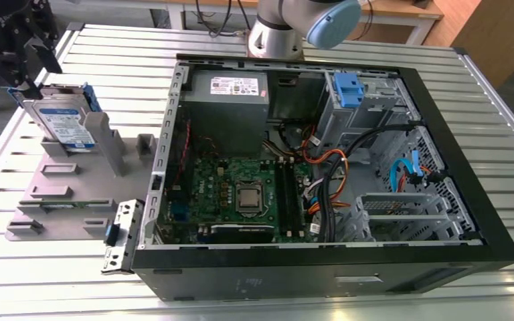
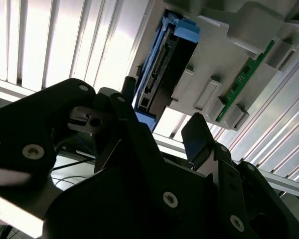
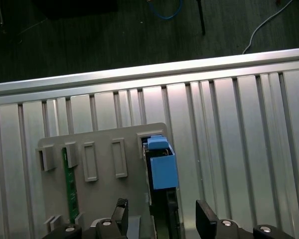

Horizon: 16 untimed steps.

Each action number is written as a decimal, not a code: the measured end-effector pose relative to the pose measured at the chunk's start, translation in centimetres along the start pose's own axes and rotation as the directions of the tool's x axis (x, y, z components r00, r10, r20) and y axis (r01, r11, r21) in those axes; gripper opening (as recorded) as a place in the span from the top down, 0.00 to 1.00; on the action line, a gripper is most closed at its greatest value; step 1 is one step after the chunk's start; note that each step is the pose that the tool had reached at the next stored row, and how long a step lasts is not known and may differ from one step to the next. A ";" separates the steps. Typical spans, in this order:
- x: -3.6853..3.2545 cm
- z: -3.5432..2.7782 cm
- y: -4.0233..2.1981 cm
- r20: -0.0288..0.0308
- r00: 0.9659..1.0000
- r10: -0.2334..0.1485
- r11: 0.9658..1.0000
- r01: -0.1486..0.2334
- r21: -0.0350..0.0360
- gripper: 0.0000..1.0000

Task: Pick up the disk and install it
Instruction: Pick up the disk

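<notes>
We see the disk point(image 1: 65, 127), silver with blue-and-white label and blue rails, standing on edge in a grey holder point(image 1: 61, 200) at the exterior view's left.

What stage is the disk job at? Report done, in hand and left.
Done: nothing visible; the disk stands upright in the grey holder, outside the open computer case. In hand: the gripper hangs open over the disk's upper edge, fingers either side, not closed on it. Left: both the pick-up and the install.

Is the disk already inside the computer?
No, the disk stands upright in the grey holder, outside the open computer case.
</notes>
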State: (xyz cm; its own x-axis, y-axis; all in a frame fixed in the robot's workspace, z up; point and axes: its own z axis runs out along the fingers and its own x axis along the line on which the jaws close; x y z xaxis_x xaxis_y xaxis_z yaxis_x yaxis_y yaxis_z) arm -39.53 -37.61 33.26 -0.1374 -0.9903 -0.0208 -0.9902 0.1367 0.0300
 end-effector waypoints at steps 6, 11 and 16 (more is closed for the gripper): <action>0.01 0.40 -0.01 0.000 1.000 0.000 1.000 0.000 0.001 0.36; 0.02 0.82 -0.02 0.000 1.000 0.000 1.000 0.000 0.003 0.36; 0.04 1.48 0.05 0.001 1.000 0.000 1.000 0.000 0.009 0.36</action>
State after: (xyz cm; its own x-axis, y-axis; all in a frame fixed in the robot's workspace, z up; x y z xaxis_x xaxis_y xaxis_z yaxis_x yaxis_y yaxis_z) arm -39.62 -37.60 31.79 -0.1372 -0.9903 -0.0220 -0.9904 0.1368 0.0206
